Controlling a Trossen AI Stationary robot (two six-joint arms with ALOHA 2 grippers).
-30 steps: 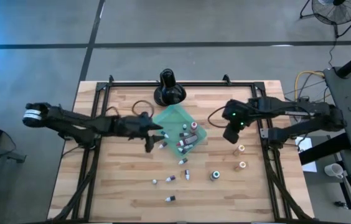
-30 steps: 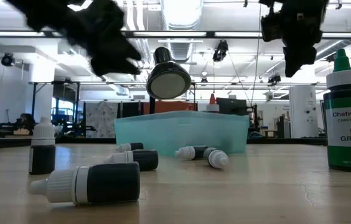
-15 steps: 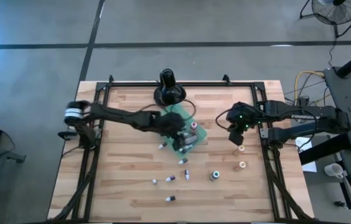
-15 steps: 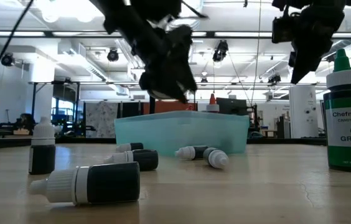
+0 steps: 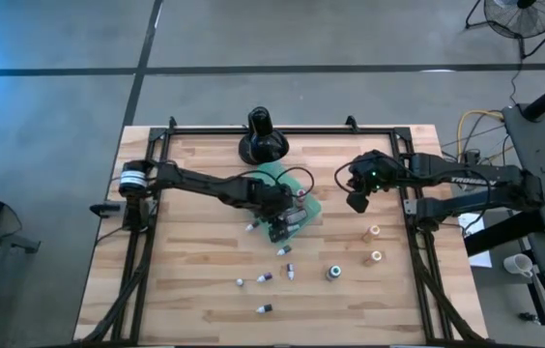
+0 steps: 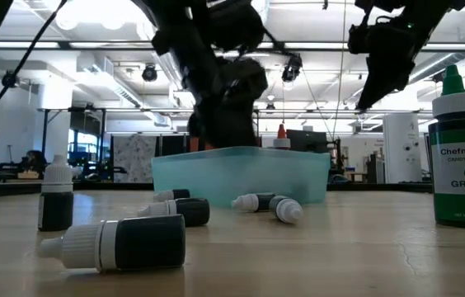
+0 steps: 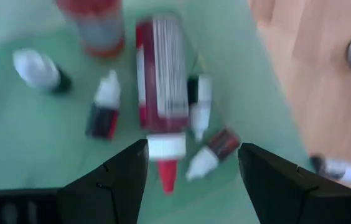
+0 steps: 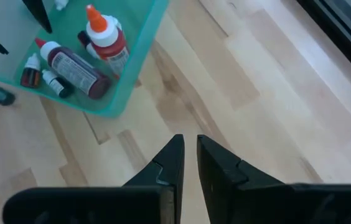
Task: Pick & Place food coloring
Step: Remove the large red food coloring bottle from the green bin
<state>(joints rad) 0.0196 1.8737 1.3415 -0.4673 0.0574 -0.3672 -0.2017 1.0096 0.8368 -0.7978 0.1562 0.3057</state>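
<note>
Food coloring bottles [image 7: 160,112] lying in a teal tray [image 5: 282,188] near the middle of the bench [image 5: 186,280]: one larger red bottle on its side with a white collar and red tip, several tiny white-capped droppers beside it, and an upright red bottle with an orange tip [image 8: 107,34] close by in the same tray. More small bottles [image 5: 265,277] strewn over the bench on the near side of the tray, some lying flat, one standing; a green bottle [image 6: 462,153] upright farther out to the right of the tray, and two orange-capped ones [image 5: 375,244] well apart from the tray on that side. Left gripper [image 7: 191,177] poised low over the tray, jaws spread wide on either side of the large red bottle, nothing pinched between them. Right gripper [image 8: 188,158] raised above bare bench to the right of the tray, jaws pressed together and holding nothing. Black round-based stand [image 5: 262,138] just beyond the tray's far edge, at the bench's rear rail. Workshop hall with ceiling lights behind the tray in the low view.
</note>
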